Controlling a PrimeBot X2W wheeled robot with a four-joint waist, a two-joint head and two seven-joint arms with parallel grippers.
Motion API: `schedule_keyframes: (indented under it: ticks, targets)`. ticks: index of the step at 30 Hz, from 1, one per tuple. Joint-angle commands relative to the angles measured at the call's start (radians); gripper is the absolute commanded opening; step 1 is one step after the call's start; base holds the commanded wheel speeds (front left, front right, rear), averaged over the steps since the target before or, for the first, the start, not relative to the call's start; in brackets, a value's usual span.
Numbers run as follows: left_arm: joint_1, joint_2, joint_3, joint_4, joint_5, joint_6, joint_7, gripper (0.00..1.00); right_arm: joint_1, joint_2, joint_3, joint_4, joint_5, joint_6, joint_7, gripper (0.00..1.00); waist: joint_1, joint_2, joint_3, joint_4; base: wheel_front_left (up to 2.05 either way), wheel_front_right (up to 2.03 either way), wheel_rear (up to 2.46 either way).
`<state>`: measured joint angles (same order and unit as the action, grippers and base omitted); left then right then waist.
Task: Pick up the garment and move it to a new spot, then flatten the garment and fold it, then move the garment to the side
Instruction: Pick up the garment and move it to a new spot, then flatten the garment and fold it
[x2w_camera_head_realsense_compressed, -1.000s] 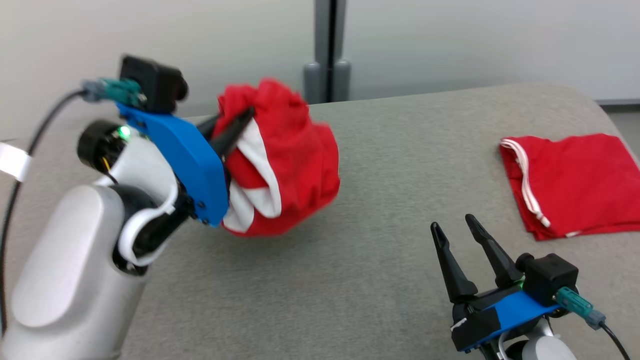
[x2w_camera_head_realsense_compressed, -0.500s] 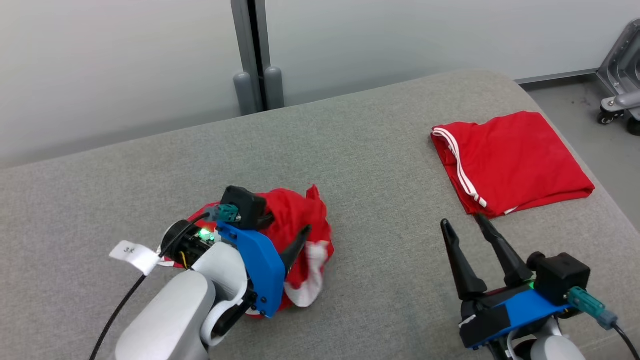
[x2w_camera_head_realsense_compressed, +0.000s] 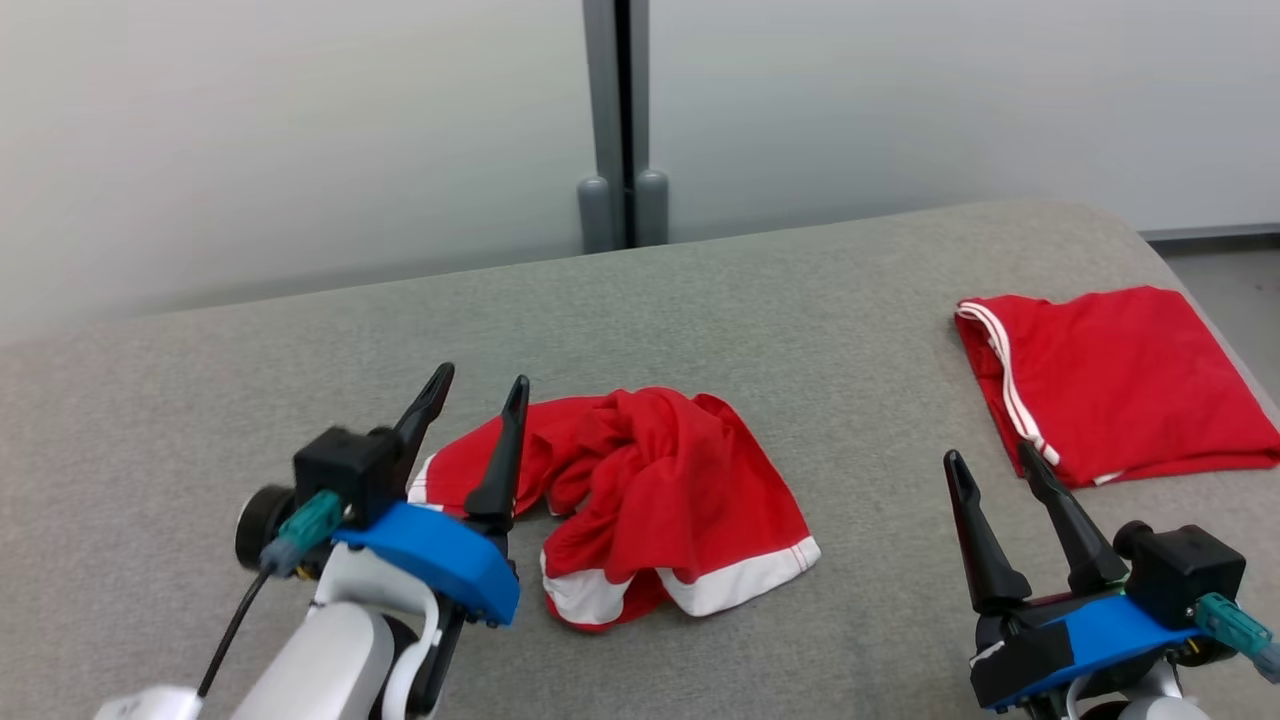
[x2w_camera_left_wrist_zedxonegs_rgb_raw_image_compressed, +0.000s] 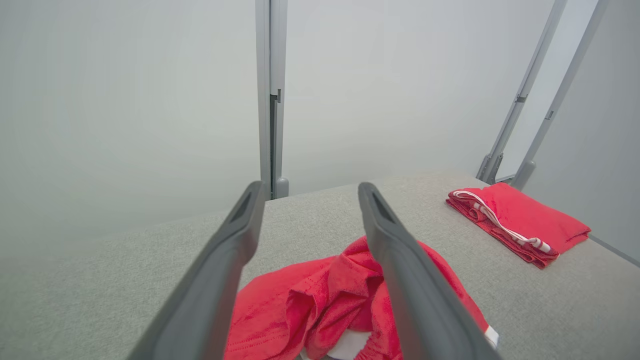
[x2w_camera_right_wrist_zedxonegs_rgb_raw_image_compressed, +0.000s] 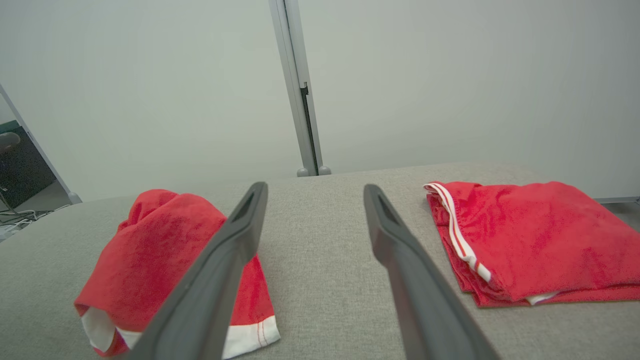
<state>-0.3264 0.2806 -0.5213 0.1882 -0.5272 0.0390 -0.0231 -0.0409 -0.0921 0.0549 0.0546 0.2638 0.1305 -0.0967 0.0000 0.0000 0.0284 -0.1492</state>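
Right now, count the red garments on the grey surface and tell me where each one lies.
2. A crumpled garment lies near the middle, just beside the open left pincer. A folded garment lies flat at the far right. None looks hidden.

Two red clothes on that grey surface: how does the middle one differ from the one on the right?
The middle garment lies crumpled in a heap; the right garment is folded flat and neat. The middle garment shows a broad white band along its hem; the right garment shows thin white stripes along one edge. Both are red with white trim.
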Motion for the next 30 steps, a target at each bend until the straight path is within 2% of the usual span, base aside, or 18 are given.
schedule_keyframes:
  ticks: [1, 6, 10, 15, 23, 30]
  targets:
    - [0.041, -0.011, 0.017, -0.021, -0.004, 0.023, -0.039, 1.0, 0.016, 0.0, -0.005, -0.007, -0.006, 0.001, 0.008, 1.0, 0.0, 0.0, 0.001, 0.019, 0.0, 0.0, 0.0]
    - [0.125, 0.007, 0.049, -0.071, 0.032, 0.094, -0.14, 1.0, 0.034, -0.001, -0.022, -0.028, -0.01, 0.001, 0.022, 1.0, 0.0, 0.0, -0.006, 0.069, 0.0, 0.0, 0.0]
    - [0.176, 0.018, 0.077, -0.088, 0.042, 0.121, -0.198, 1.0, 0.052, 0.001, -0.04, -0.036, -0.011, 0.001, 0.028, 1.0, 0.0, 0.0, -0.016, 0.101, 0.0, 0.0, 0.0]
    - [0.237, 0.029, 0.114, -0.098, 0.056, 0.128, -0.235, 1.0, 0.076, 0.005, -0.057, -0.038, -0.005, 0.001, 0.032, 1.0, 0.0, 0.0, -0.028, 0.13, 0.0, 0.0, 0.0]
    - [0.318, 0.048, 0.178, -0.047, 0.063, 0.111, -0.243, 1.0, 0.1, 0.017, -0.067, -0.03, 0.003, 0.001, 0.036, 1.0, 0.0, 0.0, -0.038, 0.141, 0.0, 0.0, 0.0]
    - [0.337, 0.054, 0.188, -0.019, 0.06, 0.105, -0.243, 1.0, 0.113, 0.024, -0.074, -0.016, 0.004, 0.001, 0.043, 1.0, 0.0, 0.0, -0.039, 0.143, 0.0, 0.0, 0.0]
